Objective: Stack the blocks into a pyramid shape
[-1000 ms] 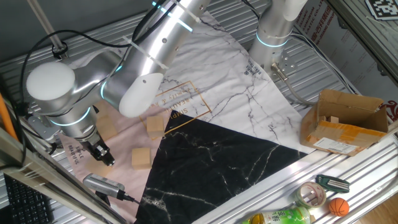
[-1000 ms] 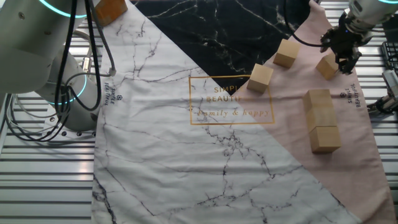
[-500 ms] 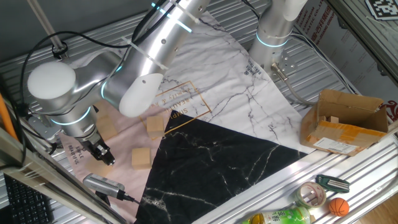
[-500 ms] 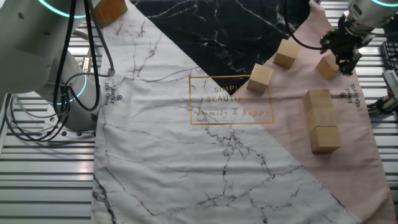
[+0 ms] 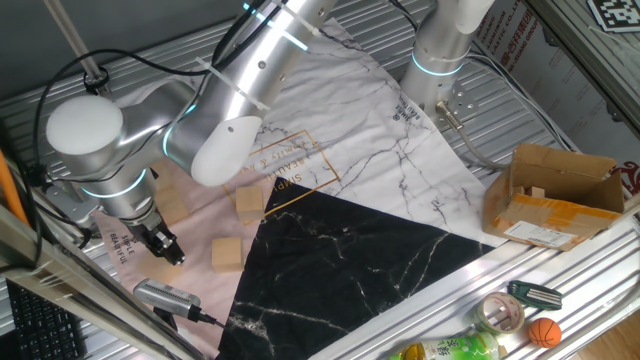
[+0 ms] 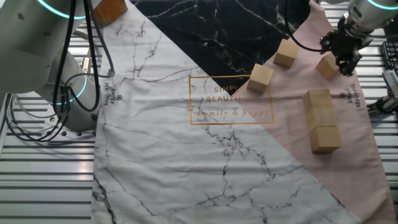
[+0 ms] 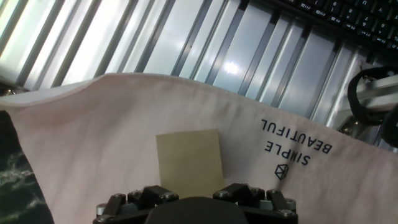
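Item 1, gripper (image 6: pixel 346 57): compared with a second ago I see almost no change. In the other fixed view it has not moved; in one fixed view the elbow has shifted a touch. Nothing on the cloth has moved.

Jaw state: they stand wide apart. The hand view shows the gripper's dark base at the bottom edge. Nothing appears held.

Item 2, nearest block (image 7: pixel 189 158): lies flat on the pink cloth (image 7: pixel 93 137), directly ahead of the gripper base and roughly centred on it, seen from above. In the other fixed view this same block (image 6: pixel 327 65) sits just beside the gripper, at its left; whether they touch I cannot tell.

Item 3, second block (image 6: pixel 286 53): loose, on the pink part near the black marble section.

Item 4, third block (image 6: pixel 260 78): loose, at the gold-framed lettering, near the second.

Item 5, block row (image 6: pixel 322 121): blocks set end to end, touching, on the pink part, apart from the gripper. The count is unclear to me.

Item 6, cardboard box (image 5: pixel 556 195): open, on the slatted table (image 5: pixel 560 110), right at the cloth's edge.

Item 7, printed words "SIMPLE BEAUTIFUL" (image 7: pixel 297 146): beside the nearest block.
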